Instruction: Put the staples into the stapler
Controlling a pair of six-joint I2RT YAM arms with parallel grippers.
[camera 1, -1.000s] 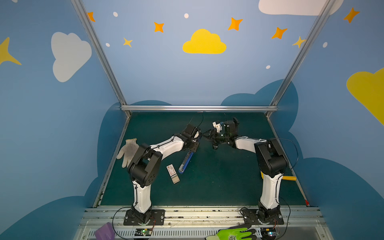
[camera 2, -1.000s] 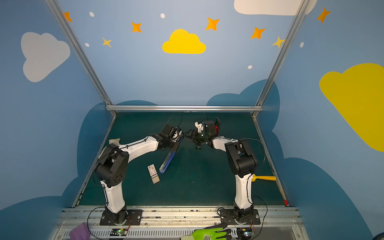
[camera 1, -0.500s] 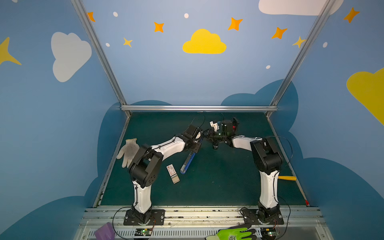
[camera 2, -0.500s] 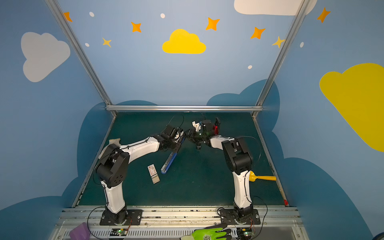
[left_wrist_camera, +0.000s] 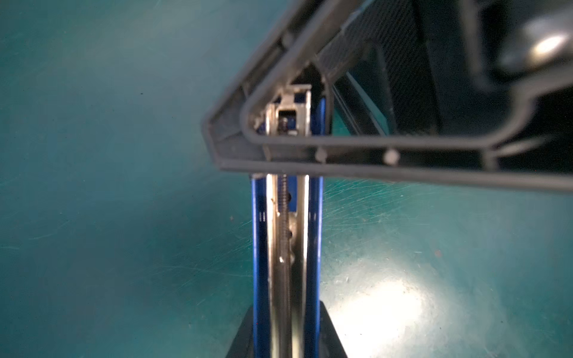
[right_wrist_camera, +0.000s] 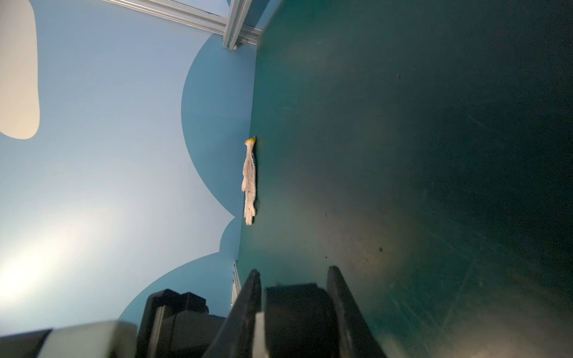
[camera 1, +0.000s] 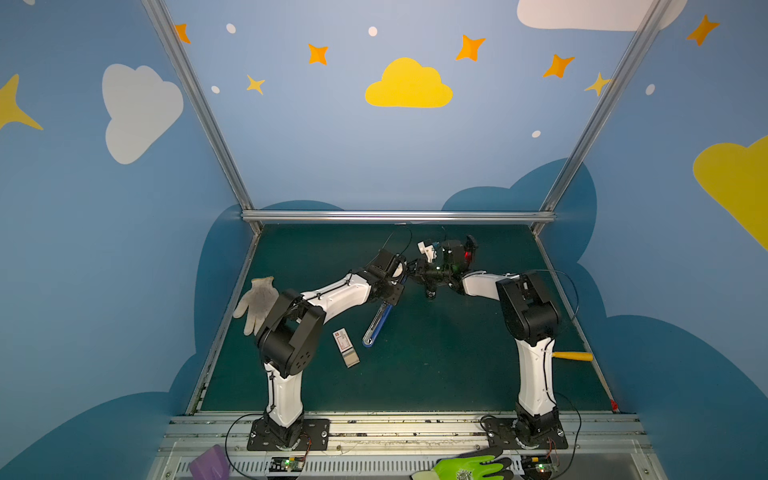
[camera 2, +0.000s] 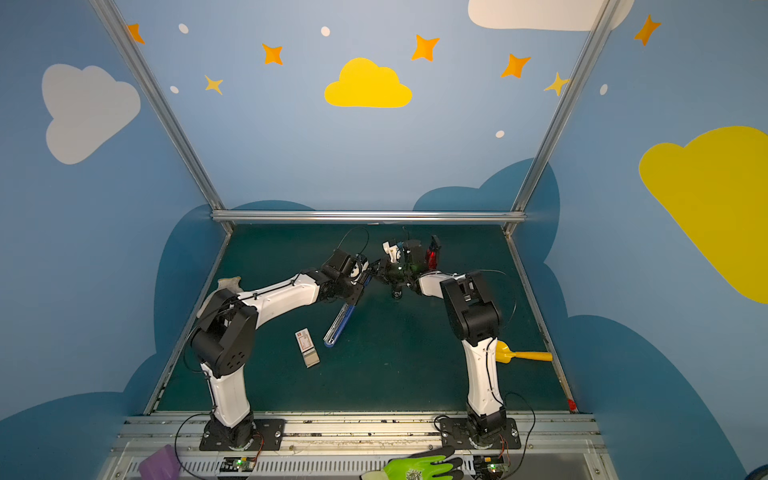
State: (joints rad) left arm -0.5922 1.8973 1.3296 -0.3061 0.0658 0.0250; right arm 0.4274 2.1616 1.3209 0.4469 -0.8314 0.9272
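Though slim, blue stapler [camera 1: 377,323] (steel-cored)

Two arms rise from bases at the front edge of the table [camera 1: 457,374], the left arm [camera 1: 336,295] and the right arm [camera 1: 536,374]. They reach inward. The left gripper [camera 1: 390,293] and the right gripper [right_wrist_camera: 291,277] meet just beside each other toward the back middle. The stapler [camera 1: 377,324] slants from the left gripper toward the front. Just left of its near end, a box of staples [camera 1: 345,347] lies flat on the table. A glove [camera 1: 257,301] lies at the left edge, behind the left arm. A handled tool [camera 1: 573,356] lies at the right edge. Another glove [camera 1: 469,467] sits on the front rail, near the right base.
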